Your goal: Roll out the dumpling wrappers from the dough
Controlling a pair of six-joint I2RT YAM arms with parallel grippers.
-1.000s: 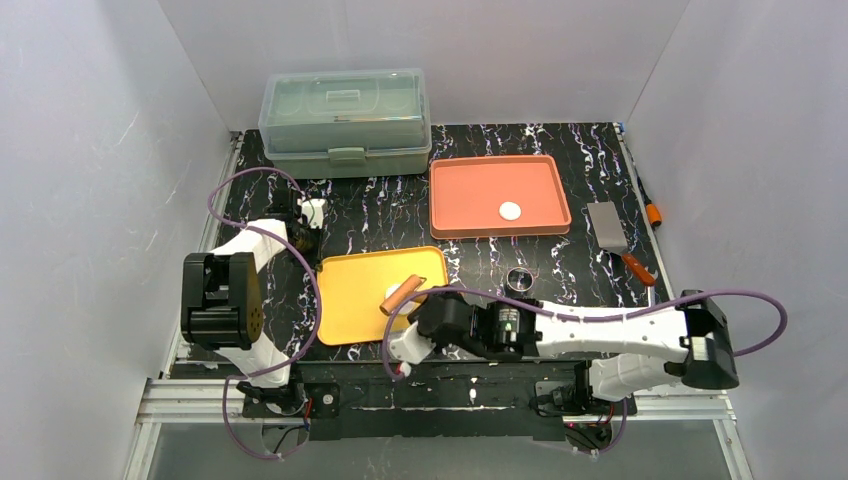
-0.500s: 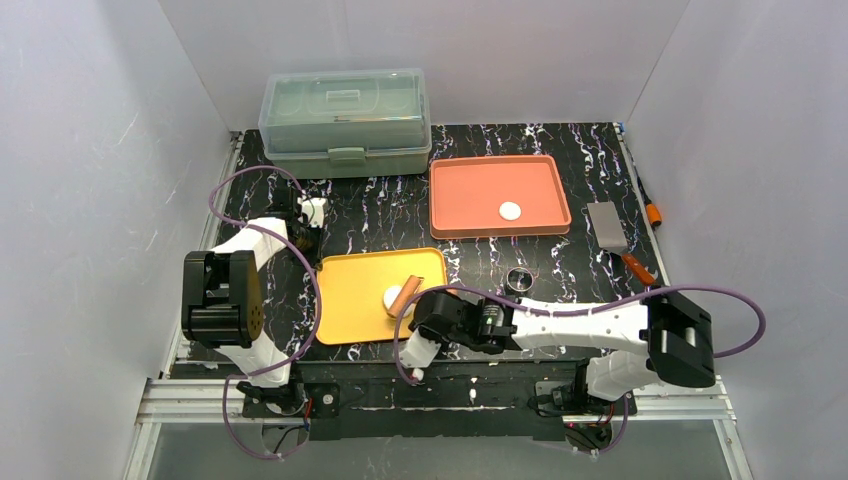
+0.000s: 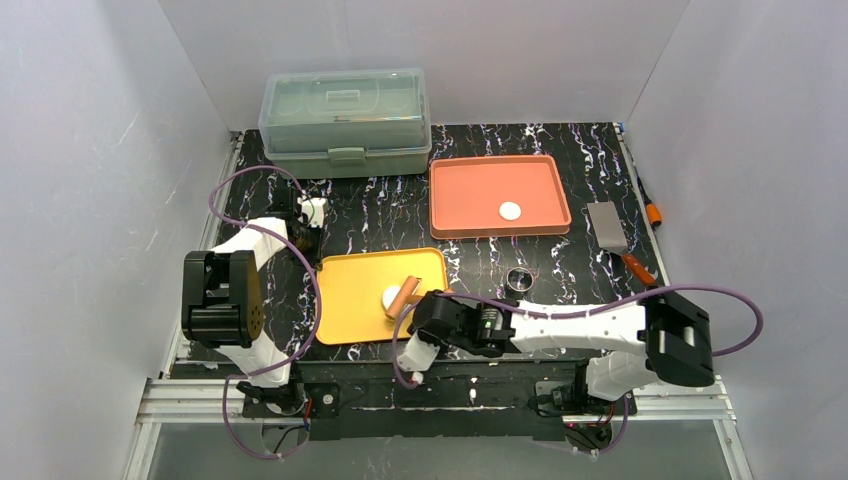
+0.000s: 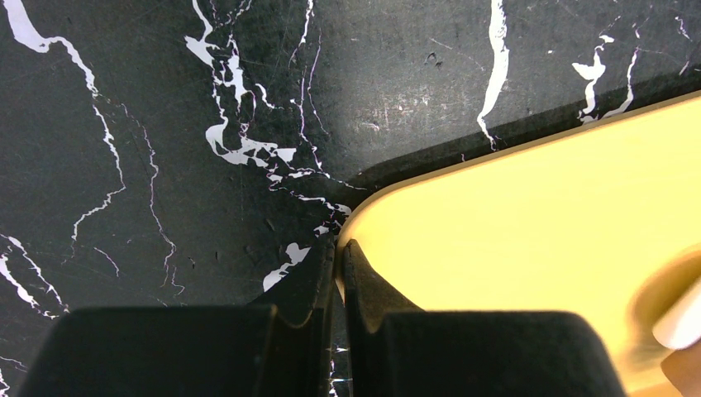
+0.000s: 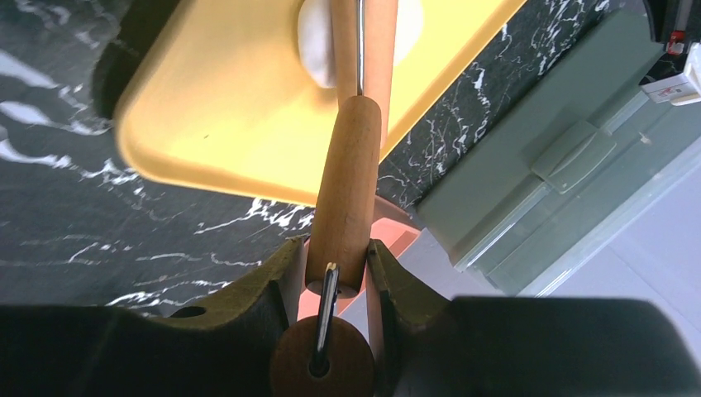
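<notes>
Right gripper [image 5: 335,256]: fingers clamped on the wooden handle of the rolling pin [image 5: 351,165]. The pin's roller lies across the dough [image 5: 312,41], a white lump on the yellow tray [image 5: 215,107].
Left gripper [image 4: 339,256]: fingers pressed nearly together, pinching the yellow tray's corner rim.
Metal ring [image 3: 518,279]: on the marble tabletop, just beyond the right arm.
Dumpling wrapper [image 3: 511,211]: one white disc in the orange tray [image 3: 470,190].
Lidded plastic box [image 3: 345,120]: at the back, just left of centre.

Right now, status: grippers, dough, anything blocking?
Left gripper shut on yellow tray corner. Right gripper shut on rolling pin, pin on dough. No obstruction visible.
</notes>
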